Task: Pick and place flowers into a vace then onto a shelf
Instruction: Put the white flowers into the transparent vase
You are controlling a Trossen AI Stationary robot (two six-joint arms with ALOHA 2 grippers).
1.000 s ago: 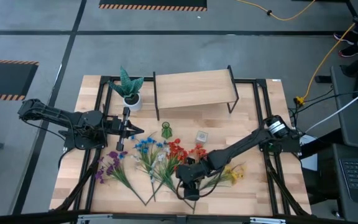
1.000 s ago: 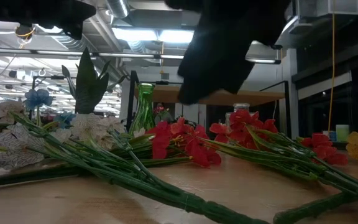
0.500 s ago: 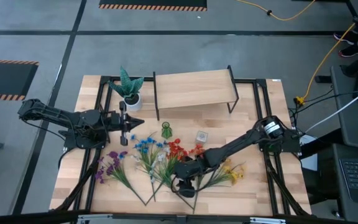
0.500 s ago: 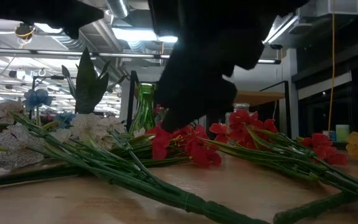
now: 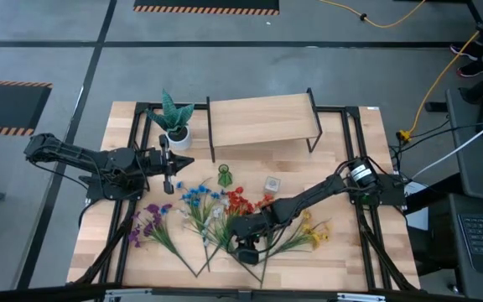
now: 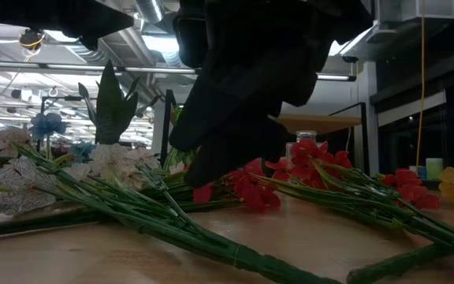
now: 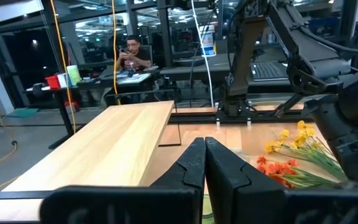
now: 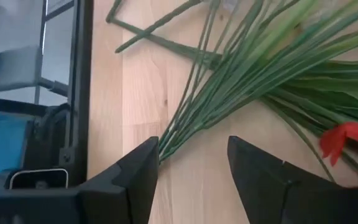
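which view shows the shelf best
The high view: the shelf shows whole, the full light-wood board with its black legs at the back of the table. The left wrist view catches only its top at a slant. In the low view it is mostly hidden behind the right gripper; the right wrist view misses it.

Thin green-stemmed artificial flowers (image 5: 225, 214) with purple, blue, white, red and yellow blossoms lay fanned flat, stems overlapping, near the small green glass vase (image 5: 224, 175). Light-wood black-legged shelf (image 5: 262, 120) stood behind.

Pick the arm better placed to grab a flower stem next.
Right. Its gripper hangs open right over the flowers, stems between its fingers. The left gripper is shut, off beside the shelf.
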